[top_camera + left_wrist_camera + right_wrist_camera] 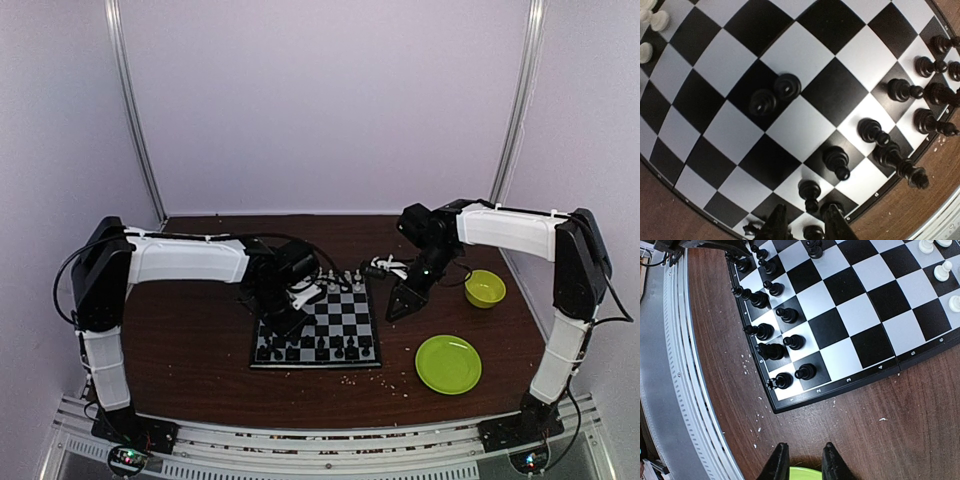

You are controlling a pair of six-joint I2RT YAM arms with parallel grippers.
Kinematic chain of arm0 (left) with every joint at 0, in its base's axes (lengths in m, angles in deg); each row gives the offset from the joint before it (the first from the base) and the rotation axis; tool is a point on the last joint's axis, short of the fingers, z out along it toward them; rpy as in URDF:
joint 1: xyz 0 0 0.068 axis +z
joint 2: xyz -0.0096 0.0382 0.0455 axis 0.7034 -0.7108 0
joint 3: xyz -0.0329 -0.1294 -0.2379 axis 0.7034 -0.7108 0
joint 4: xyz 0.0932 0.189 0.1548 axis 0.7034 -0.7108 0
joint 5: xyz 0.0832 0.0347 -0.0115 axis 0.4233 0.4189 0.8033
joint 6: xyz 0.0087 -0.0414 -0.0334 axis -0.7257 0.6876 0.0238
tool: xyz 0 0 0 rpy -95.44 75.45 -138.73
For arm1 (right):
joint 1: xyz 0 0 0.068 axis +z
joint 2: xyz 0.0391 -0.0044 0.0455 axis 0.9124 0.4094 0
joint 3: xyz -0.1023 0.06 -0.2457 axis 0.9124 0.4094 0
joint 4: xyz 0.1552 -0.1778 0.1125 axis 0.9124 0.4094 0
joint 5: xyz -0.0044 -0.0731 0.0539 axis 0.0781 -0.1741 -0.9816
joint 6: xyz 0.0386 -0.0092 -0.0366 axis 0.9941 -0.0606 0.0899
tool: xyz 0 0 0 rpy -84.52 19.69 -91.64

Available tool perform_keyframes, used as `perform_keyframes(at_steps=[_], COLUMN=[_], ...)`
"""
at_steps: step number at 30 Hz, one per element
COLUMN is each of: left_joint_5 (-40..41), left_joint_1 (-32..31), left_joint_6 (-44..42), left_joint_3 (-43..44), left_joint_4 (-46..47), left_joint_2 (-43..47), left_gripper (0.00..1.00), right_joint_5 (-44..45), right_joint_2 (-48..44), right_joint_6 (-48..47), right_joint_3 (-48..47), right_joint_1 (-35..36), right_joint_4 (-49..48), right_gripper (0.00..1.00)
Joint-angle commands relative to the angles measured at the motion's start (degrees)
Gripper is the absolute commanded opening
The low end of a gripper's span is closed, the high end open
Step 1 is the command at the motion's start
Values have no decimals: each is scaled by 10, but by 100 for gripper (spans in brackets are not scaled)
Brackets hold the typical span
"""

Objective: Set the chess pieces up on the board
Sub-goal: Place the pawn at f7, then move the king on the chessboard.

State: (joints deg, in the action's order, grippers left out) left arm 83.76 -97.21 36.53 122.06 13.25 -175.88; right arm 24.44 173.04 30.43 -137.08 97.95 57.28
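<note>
The board [340,322] lies mid-table. Black chess pieces [318,349] stand in its two near rows, white ones [350,281] at its far edge. In the left wrist view the black pieces [920,95] line the board's [805,55] right edge. Two black pawns [775,95] stand close together on one middle square, and white pieces [652,20] show at top left. My left gripper [804,210] hangs open over the board's near left part [287,315], a black pawn [810,192] just ahead of its fingertips. My right gripper [802,446] is open and empty above the table, right of the board [398,303].
A round green plate [448,363] lies at front right, its rim also showing under my right fingers [802,474]. A green bowl [484,288] stands behind it. Pale crumbs [747,365] are scattered by the board's [840,381] near corner. A metal rail [300,445] runs along the front edge.
</note>
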Motion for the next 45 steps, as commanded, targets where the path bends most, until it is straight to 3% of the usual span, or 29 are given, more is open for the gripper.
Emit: perform_keyframes(at_steps=[1, 6, 17, 36, 41, 45], left_joint_5=[28, 84, 48, 4, -7, -2], left_joint_1=[-2, 5, 32, 56, 60, 67], left_joint_6=[20, 87, 187, 200, 187, 183], left_joint_3=[8, -17, -67, -80, -64, -50], left_joint_4=[-20, -36, -27, 7, 6, 7], left_joint_2=[65, 106, 78, 35, 18, 8], left_gripper=[29, 32, 34, 32, 21, 20], right_joint_5=[-9, -14, -14, -14, -14, -13], right_joint_2=[2, 2, 2, 7, 10, 9], right_joint_6=[0, -4, -6, -10, -10, -10], right_joint_3=[-14, -16, -17, -18, -19, -19], right_joint_1=[0, 0, 1, 1, 1, 1], right_joint_4=[10, 16, 18, 21, 23, 23], right_gripper=[23, 23, 23, 23, 23, 23])
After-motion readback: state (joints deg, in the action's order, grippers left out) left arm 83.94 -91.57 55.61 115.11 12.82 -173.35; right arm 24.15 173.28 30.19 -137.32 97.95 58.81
